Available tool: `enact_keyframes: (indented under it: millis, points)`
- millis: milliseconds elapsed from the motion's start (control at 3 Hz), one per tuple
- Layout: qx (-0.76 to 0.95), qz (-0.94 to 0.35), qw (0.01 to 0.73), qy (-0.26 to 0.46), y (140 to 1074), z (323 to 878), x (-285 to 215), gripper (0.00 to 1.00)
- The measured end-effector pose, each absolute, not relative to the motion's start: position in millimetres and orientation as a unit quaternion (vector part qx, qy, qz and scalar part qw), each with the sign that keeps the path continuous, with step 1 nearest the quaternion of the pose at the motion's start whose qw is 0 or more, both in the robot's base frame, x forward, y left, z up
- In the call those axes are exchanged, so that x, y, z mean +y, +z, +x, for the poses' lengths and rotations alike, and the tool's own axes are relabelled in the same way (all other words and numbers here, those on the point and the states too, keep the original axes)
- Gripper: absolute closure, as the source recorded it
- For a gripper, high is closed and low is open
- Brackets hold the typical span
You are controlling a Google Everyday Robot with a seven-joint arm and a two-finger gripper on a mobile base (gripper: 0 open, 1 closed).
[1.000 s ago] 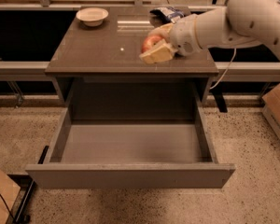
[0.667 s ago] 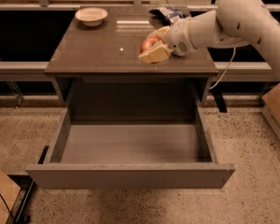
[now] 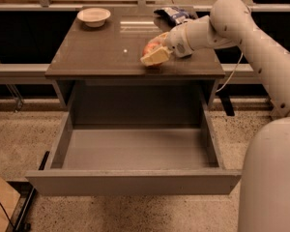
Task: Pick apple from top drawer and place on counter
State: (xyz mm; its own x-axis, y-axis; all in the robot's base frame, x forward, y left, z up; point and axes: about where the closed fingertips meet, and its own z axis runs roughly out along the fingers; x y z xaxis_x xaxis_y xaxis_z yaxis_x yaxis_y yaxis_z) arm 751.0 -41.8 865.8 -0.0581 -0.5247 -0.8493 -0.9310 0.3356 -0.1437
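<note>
Drifting left and lower than a second ago, the gripper is pinching the apple just over the counter, clear of the top drawer; release is probably nearing.

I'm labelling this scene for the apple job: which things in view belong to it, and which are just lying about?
Job: apple, held in the gripper just over the counter; top drawer, pulled open.
Lying about: white bowl at the counter's back left; crumpled bag at its back right.

Glossy counter beneath gripper; matt top drawer
</note>
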Motion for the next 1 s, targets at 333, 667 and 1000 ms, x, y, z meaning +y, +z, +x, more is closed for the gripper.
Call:
enact_keyframes:
  millis: [333,667,1000]
  points:
    - [0.685,-0.528,0.439,0.243,858,777,-33,0.84]
    - [0.68,-0.53,0.441,0.248,857,789,-26,0.61]
    - [0.676,-0.533,0.443,0.249,861,792,-23,0.39]
